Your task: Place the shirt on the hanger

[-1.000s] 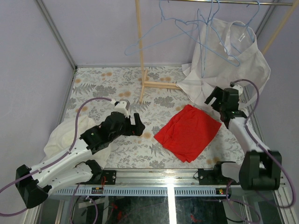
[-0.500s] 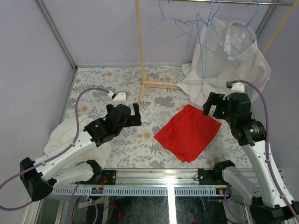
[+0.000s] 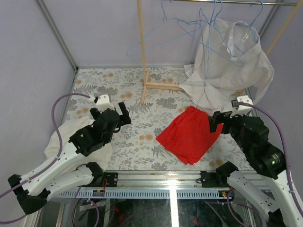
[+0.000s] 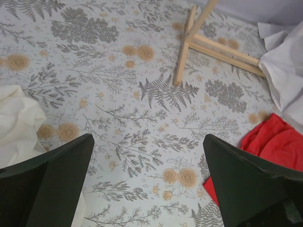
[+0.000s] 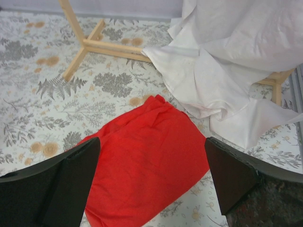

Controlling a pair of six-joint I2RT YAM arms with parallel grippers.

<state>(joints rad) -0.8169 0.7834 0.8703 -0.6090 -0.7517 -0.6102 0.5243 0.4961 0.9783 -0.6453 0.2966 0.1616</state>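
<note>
The white shirt (image 3: 232,66) hangs draped over a blue wire hanger (image 3: 218,40) on the rail at the back right, and its lower folds pool on the table (image 5: 222,90). Its edge also shows in the left wrist view (image 4: 286,66). My left gripper (image 3: 124,115) hovers open above the floral table, left of centre, with nothing between its fingers (image 4: 147,138). My right gripper (image 3: 217,122) is open and empty (image 5: 151,140). It hangs over the red cloth, short of the shirt's hem.
A red cloth (image 3: 189,135) lies at the middle right (image 5: 142,175). A cream garment (image 3: 64,137) is heaped at the near left (image 4: 16,123). A wooden rack post (image 3: 141,47) with a foot (image 5: 85,45) stands at the back centre. An empty blue hanger (image 3: 156,35) hangs there.
Both arms have risen higher above the table. The right gripper has come away from the shirt's hem, the left has moved left, and both jaws have spread wider.
</note>
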